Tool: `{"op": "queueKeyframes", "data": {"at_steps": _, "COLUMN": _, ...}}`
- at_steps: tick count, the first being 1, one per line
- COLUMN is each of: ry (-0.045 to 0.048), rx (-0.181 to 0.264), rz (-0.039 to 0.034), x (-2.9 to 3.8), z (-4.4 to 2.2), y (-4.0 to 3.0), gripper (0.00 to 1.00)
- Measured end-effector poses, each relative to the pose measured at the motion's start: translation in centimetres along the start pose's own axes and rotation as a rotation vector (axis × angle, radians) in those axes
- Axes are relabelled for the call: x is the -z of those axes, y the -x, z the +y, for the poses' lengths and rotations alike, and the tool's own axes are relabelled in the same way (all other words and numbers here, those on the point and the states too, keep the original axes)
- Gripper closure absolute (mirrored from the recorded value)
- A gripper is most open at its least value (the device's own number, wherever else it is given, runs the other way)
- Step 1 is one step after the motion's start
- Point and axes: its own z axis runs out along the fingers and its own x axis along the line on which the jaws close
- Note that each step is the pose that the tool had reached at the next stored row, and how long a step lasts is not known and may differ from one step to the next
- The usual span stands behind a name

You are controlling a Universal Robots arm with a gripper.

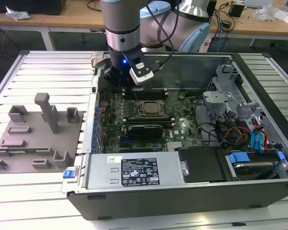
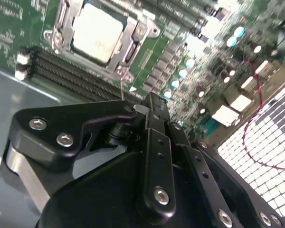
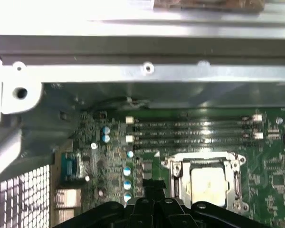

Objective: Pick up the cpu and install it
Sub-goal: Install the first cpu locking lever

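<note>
Since the cpu (image 2: 96, 32) is seen seated in the socket (image 3: 206, 178) on the motherboard (image 1: 149, 115), nothing is carried by the claw (image 2: 152, 102); its fingers are drawn together, empty. The claw is held just above the board inside the open computer case (image 1: 259, 64), with the cpu near but apart from the fingertips, just past them in both wrist views, and the memory slots (image 3: 194, 133) lying beyond the socket. The placing looks done, judged from the chip sitting flat within the metal socket frame (image 2: 133, 42). For this step to be done well, the chip should be checked level and square in the frame, and nearby capacitors (image 3: 106, 134) and slots should be cleared by the fingers.
</note>
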Motion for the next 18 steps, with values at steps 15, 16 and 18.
{"op": "queueKeyframes", "data": {"at_steps": 15, "ry": 0.1029, "rx": -0.007, "rz": 0.0014, "x": -0.18, "z": -0.04, "y": -0.17, "gripper": 0.89}}
{"op": "queueKeyframes", "data": {"at_steps": 16, "ry": 0.1028, "rx": -0.007, "rz": 0.0014, "x": -0.22, "z": -0.05, "y": 0.1, "gripper": 0.89}}
{"op": "queueKeyframes", "data": {"at_steps": 18, "ry": 0.1028, "rx": -0.007, "rz": 0.0014, "x": -0.3, "z": -0.06, "y": 0.61, "gripper": 0.89}}
